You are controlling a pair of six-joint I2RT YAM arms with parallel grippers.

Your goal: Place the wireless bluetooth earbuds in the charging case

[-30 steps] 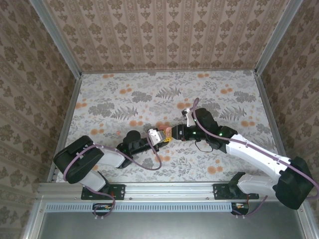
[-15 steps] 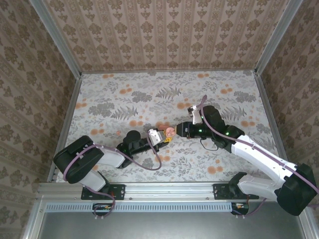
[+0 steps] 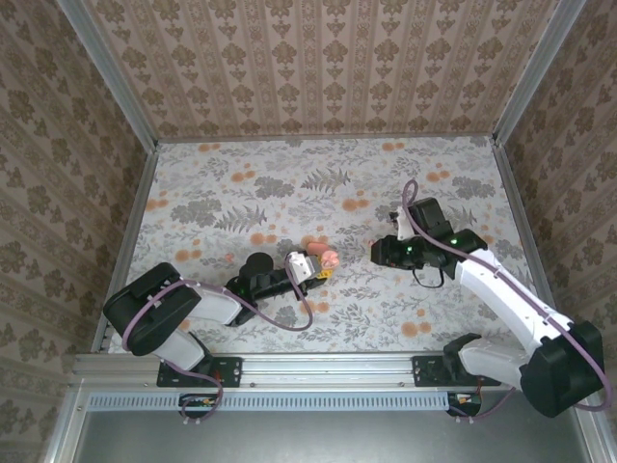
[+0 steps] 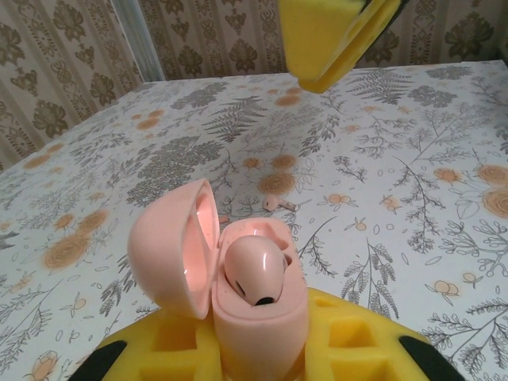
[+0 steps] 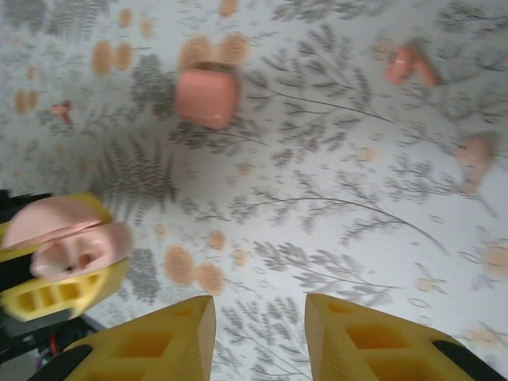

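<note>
The left gripper (image 3: pixel 313 267) pinched the open charging case (image 4: pixel 242 305) near the middle of the table (image 3: pixel 241 183). One earbud (image 4: pixel 255 274) sat inside. A second earbud (image 4: pixel 275 203) lay just behind. The right gripper (image 5: pixel 260 308), well apart, had its fingers spread.

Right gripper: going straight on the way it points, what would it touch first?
Likely the bare flowered tabletop; the right gripper aims down at it, with the charging case off to its side. Depth is unclear.

Top camera high overhead, 2 wrist cameras low, close, all sharing charging case (image 3: pixel 328 258)
</note>
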